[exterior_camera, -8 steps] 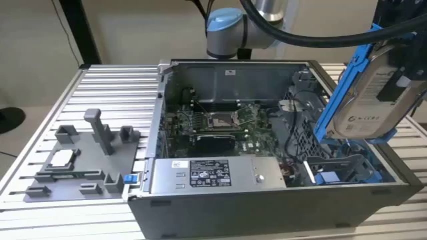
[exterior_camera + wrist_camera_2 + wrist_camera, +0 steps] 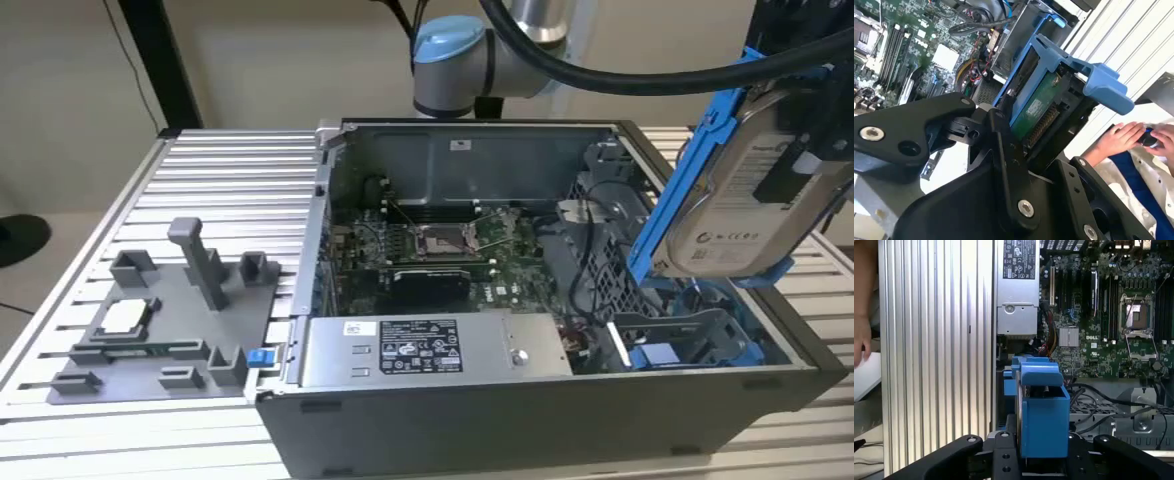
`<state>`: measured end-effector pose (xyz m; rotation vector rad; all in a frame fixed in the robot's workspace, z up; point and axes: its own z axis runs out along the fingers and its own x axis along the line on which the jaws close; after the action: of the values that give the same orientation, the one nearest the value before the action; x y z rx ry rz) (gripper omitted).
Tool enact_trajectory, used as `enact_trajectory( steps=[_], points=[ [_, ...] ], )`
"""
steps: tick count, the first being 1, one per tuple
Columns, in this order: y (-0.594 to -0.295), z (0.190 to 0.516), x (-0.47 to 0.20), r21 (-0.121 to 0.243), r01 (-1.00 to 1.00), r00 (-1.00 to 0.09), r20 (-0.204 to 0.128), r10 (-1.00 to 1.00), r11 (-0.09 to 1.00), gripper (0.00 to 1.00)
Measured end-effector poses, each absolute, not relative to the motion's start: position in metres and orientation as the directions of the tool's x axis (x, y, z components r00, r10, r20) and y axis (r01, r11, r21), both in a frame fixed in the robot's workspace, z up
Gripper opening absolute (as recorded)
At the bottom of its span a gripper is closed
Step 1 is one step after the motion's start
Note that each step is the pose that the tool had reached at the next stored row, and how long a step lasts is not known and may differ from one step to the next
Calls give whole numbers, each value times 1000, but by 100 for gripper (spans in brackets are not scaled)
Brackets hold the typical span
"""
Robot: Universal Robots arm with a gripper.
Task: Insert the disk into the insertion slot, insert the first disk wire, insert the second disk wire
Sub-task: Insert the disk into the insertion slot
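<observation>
Black angular claw (image 2: 1040, 452) clamps the flat, rectangular, silver-white disk (image 2: 731, 232), edged in smooth blue plastic.

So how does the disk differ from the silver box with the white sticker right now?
The disk is clipped in a blue frame; the silver box is bare metal. The disk is held on edge above the case by the gripper; the silver box sits mounted inside it. Both are silver with printed labels.

The flat silver-white disk (image 2: 734, 220) shows smooth, faintly glossy metal, clipped in a bright blue smooth plastic frame (image 2: 1041, 405). The black gripper (image 2: 1041, 445) looks matt. The ribbed silver metal bench (image 2: 214, 170) has a satin sheen.
</observation>
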<state>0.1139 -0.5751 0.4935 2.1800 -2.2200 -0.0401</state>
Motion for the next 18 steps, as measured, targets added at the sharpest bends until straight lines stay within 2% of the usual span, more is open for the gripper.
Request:
enact_trajectory(
  steps=[6, 18],
  points=[
    [-575, 491, 114, 39, -999, -18, 0, -1000, 18, 0],
    [-579, 482, 121, 40, -999, -18, -75, -997, 15, 0]
  ],
)
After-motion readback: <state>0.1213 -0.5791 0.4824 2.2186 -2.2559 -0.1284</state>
